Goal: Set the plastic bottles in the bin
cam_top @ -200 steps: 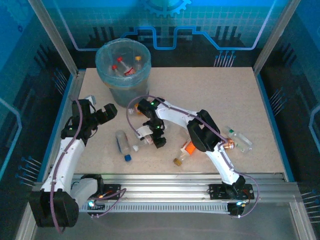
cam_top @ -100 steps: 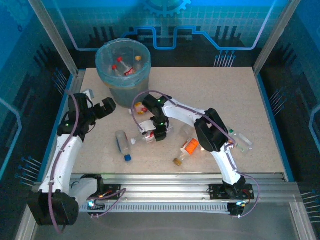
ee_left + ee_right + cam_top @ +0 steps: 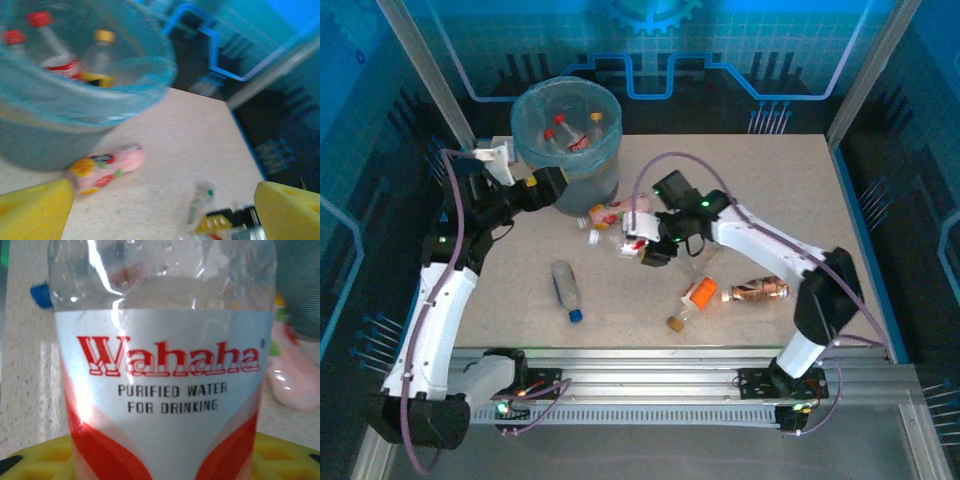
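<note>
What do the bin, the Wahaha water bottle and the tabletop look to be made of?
The bin looks like translucent pale-blue plastic; bottles show through its wall. The water bottle looks like clear, glossy thin plastic with bright glints, wrapped in a printed white-and-red label. The tabletop is a matte, speckled beige board, perhaps laminate.

a robotics lab cell: aluminium frame posts (image 3: pixel 428 70), blue circuit-print wall panels (image 3: pixel 750 40), speckled bench (image 3: pixel 770 180)

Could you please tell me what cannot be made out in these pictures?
Right wrist: cap of the Wahaha bottle, cut off by the top edge.
Left wrist: labels of the bottles in the bin, blurred behind its wall.
Top: fingertips of the right gripper, too small.
</note>
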Robot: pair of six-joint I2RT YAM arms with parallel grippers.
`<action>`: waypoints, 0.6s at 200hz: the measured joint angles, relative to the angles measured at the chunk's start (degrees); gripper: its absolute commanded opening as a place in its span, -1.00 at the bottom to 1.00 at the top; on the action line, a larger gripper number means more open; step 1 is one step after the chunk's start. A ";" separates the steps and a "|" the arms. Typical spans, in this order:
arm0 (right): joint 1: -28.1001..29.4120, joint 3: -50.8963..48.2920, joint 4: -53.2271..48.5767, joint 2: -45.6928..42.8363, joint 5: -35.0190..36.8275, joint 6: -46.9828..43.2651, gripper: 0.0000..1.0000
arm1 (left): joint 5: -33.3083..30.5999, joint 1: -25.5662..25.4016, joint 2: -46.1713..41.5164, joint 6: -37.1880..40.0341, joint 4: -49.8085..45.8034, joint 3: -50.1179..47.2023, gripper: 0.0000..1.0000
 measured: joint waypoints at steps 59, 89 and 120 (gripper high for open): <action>-6.62 -5.55 7.91 -13.75 -6.97 10.84 0.18 | 10.16 -10.64 7.13 -1.86 5.55 7.23 0.74; -6.62 -5.55 9.25 -16.50 -9.51 12.94 0.18 | 14.75 -14.60 10.05 -1.95 6.56 8.00 0.62; -6.56 -5.57 10.67 -18.16 -11.39 14.10 0.18 | 16.59 -15.96 12.26 -1.88 6.38 9.33 0.34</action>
